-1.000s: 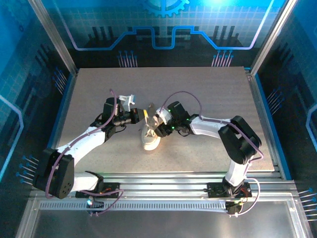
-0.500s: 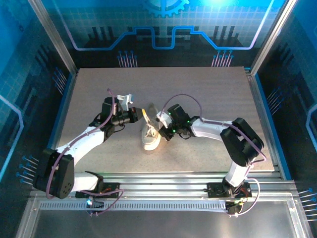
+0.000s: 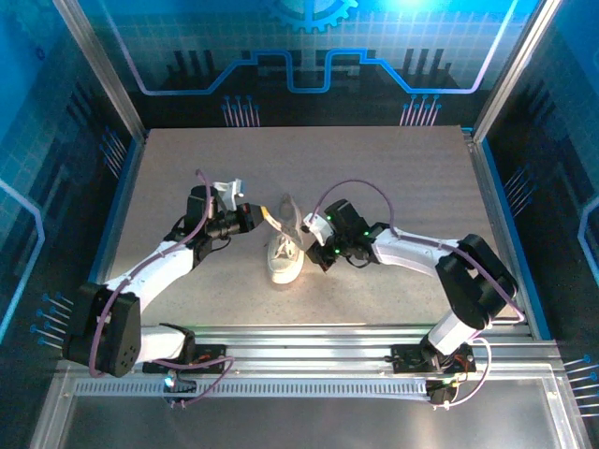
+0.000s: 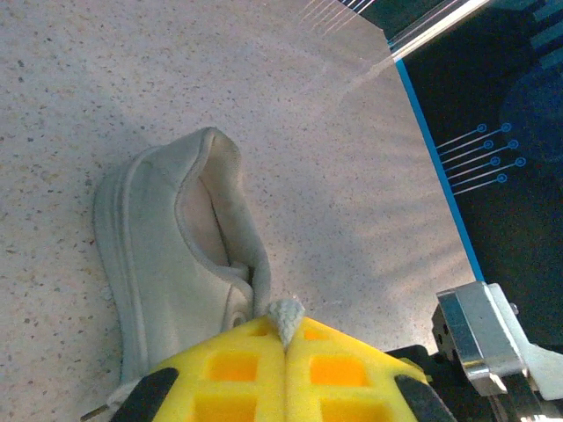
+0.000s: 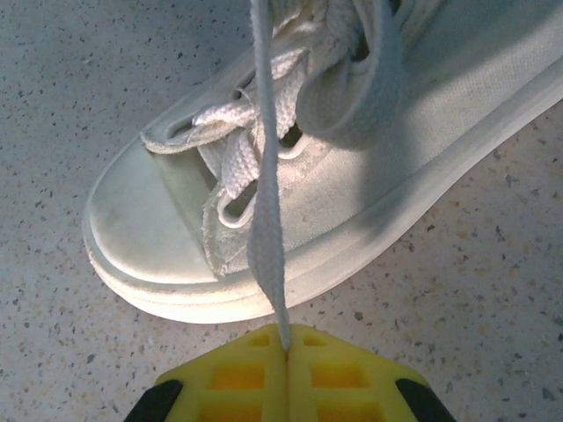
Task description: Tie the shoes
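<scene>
Clenching a lace (image 5: 264, 202) in each: my left tool (image 4: 286, 336) sits ten o'clock of the sneaker (image 3: 284, 260), right tool (image 5: 286, 345) at three, toe pointing six

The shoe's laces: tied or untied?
Untied. One lace runs taut from the shoe into the right fingers; the left fingers pinch another lace end. No bow.

Left arm (image 3: 159, 267), right arm (image 3: 407, 248): white link shells, black joint housings, black bases (image 3: 192, 355). Lilac cables (image 3: 356, 184) loop along each arm. Left end effector (image 4: 286, 338), right end effector (image 5: 286, 347): bright yellow pads (image 4: 237, 378) with square grid recesses, black finger backing.
</scene>
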### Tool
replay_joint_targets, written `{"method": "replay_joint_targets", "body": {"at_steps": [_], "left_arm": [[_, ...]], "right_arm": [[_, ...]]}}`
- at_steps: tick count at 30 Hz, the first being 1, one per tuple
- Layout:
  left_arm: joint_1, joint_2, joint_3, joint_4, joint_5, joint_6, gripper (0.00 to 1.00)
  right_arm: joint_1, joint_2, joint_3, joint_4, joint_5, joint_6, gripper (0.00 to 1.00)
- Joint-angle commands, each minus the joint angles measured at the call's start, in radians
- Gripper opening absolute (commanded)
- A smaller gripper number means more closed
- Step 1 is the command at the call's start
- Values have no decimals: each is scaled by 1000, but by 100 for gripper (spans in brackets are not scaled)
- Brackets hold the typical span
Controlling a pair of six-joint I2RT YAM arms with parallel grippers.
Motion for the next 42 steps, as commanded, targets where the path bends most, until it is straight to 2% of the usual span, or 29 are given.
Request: {"method": "replay_joint_targets", "body": {"at_steps": [1, 14, 19, 22, 26, 30, 33, 36, 39, 42], "left_arm": [[23, -21, -16, 39, 21, -9, 0], [51, 14, -31, 58, 58, -10, 1], [57, 18, -20, 1, 58, 35, 30], [70, -25, -28, -31, 43, 81, 40], [88, -114, -28, -88, 26, 196, 42], [88, -208, -27, -128, 30, 390, 43], [88, -263, -47, -99, 80, 520, 43], [85, -263, -84, -6, 154, 603, 43], [73, -219, -75, -5, 179, 646, 38], [1, -189, -84, -8, 116, 752, 38]], "right_arm": [[13, -25, -42, -43, -33, 46, 0], [12, 15, 12, -64, -84, 85, 0], [13, 24, 53, -80, -103, 83, 0], [12, 20, 64, -94, -110, 79, 0], [12, 8, 64, -104, -115, 77, 0], [8, 3, 62, -105, -129, 81, 0], [3, 5, 62, -98, -147, 93, 0], [-5, 6, 58, -85, -166, 110, 0], [-13, 5, 53, -67, -196, 124, 0], [-16, 6, 53, -61, -208, 128, 0]]}}
